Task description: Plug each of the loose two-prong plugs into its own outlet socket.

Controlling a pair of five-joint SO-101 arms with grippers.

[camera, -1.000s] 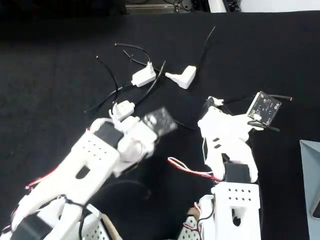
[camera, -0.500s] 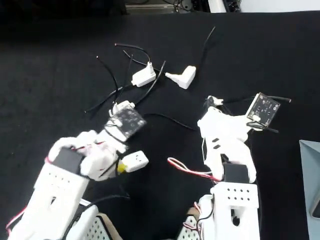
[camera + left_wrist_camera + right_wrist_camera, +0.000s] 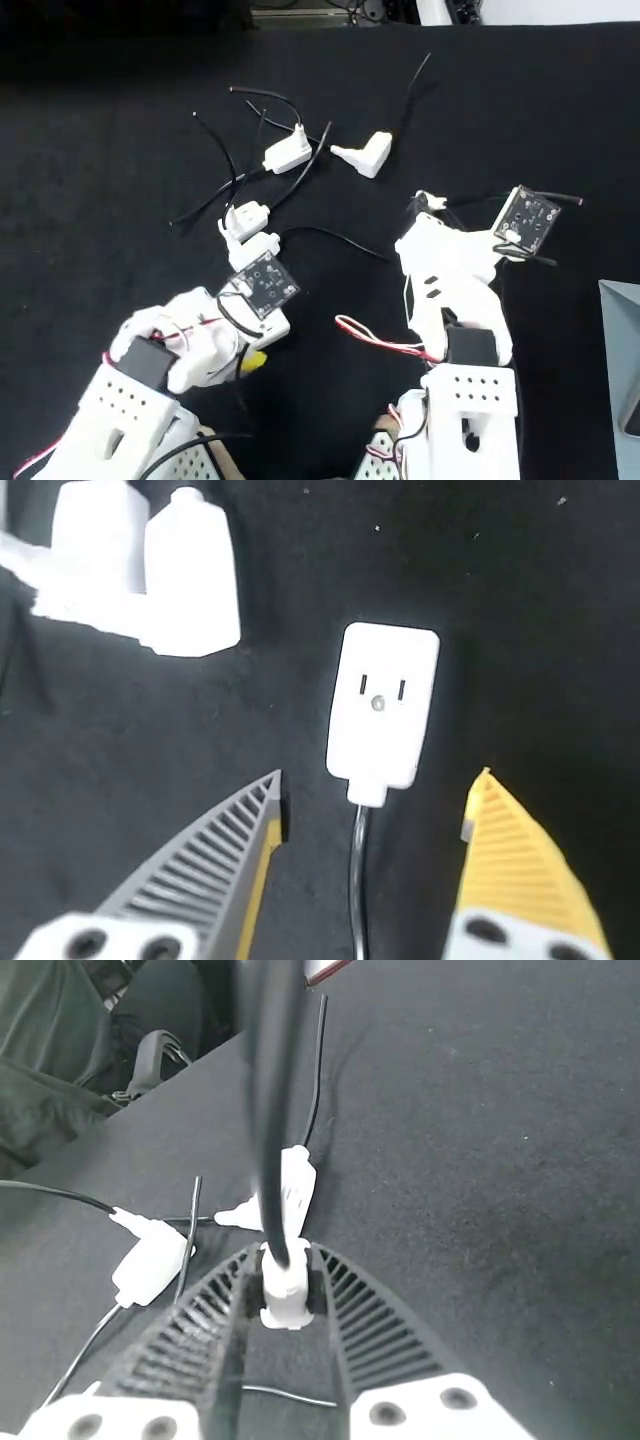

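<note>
**A:** Left fingers?

**B:** Spread apart, nothing in them. The outlet socket lies on the bench just beyond the tips, in line with the gap. Its slot face is showing and its cord runs back between the fingers. In the scene that's left of centre.

**A:** Right fingers?

**B:** Clamped on a corded plug, with the black cord rising out of it. Prongs are hidden, so I can't tell the orientation. It's held right of centre.

**A:** What changed?

**B:** The left arm pulled back toward the near left over the last second. Before that it was stretched over the centre and covered the socket. The right arm hasn't budged, and the plug was gripped throughout.

**A:** Meaning for the task?

**B:** Looks like a re-approach. The socket is now framed for a grab but not gripped yet, and I see other plugs already plugged in. My guess is the left fingers close on the socket body and steady it, then the right brings its plug over. Two joined plug-and-socket pairs lie at far centre, well apart from both arms.
</note>
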